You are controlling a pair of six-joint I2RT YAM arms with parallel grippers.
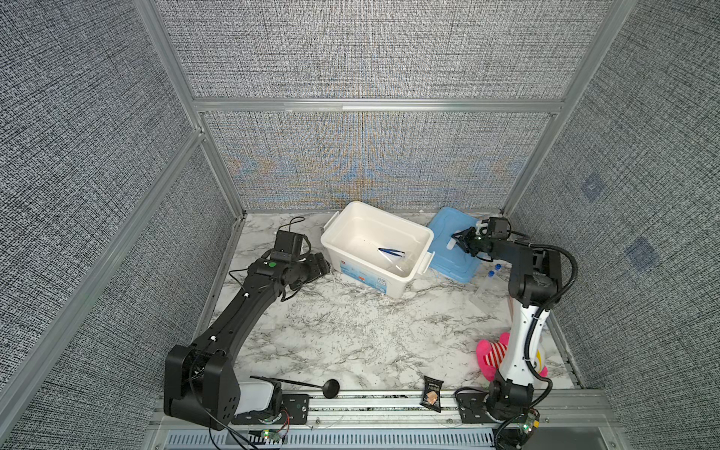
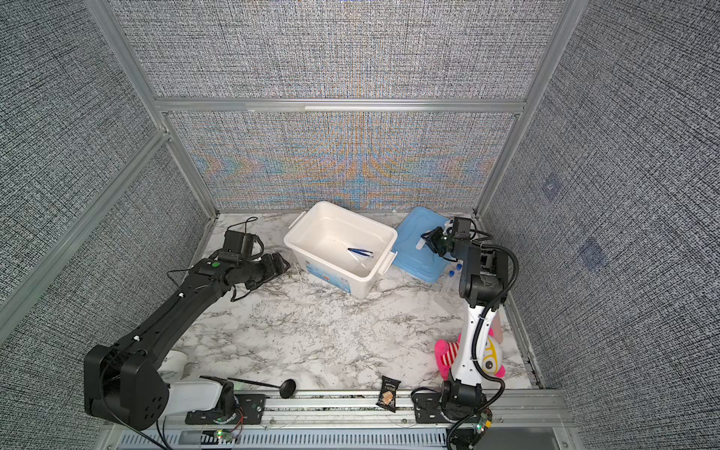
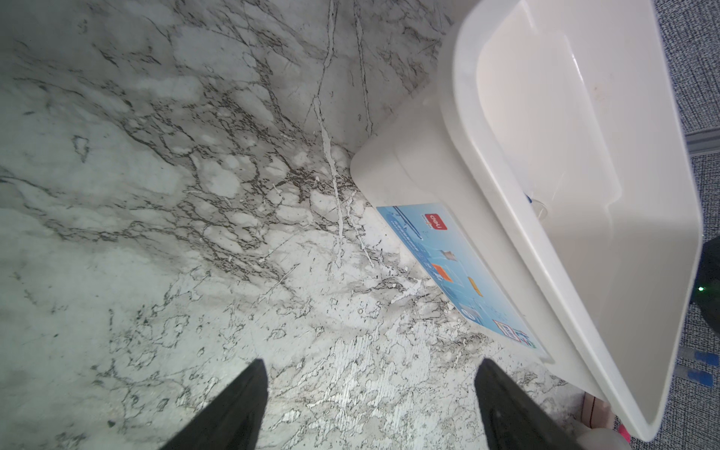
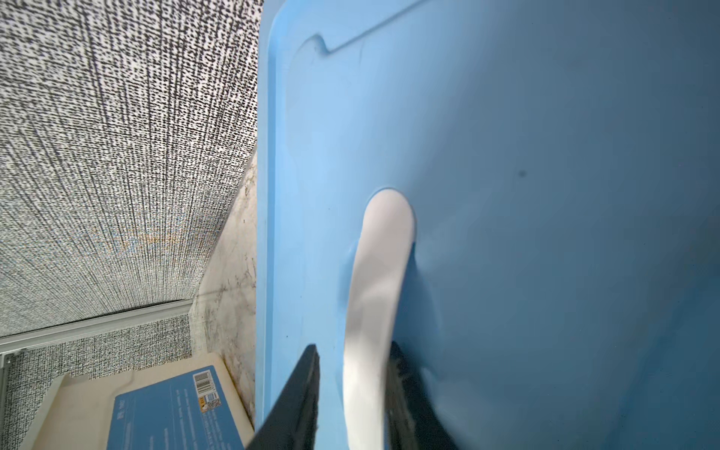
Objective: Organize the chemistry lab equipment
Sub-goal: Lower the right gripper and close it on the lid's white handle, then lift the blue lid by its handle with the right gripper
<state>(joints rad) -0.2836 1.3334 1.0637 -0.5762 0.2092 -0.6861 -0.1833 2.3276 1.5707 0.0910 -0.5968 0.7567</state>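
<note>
Both top views look steeply down from high on the near side of the white bin [image 1: 350,265], taking in the whole marble tabletop [image 1: 350,339]. The left wrist view sits low, close beside the bin's labelled wall, and shares with them the blue-capped tubes [image 3: 703,357] beyond it; the right wrist view faces the blue lid [image 4: 545,156] beside the bin, very near.

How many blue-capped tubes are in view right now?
2. Two blue-capped tubes lie side by side on the table, between the blue lid and the right arm. Others may be hidden behind that arm or inside the bin.
</note>
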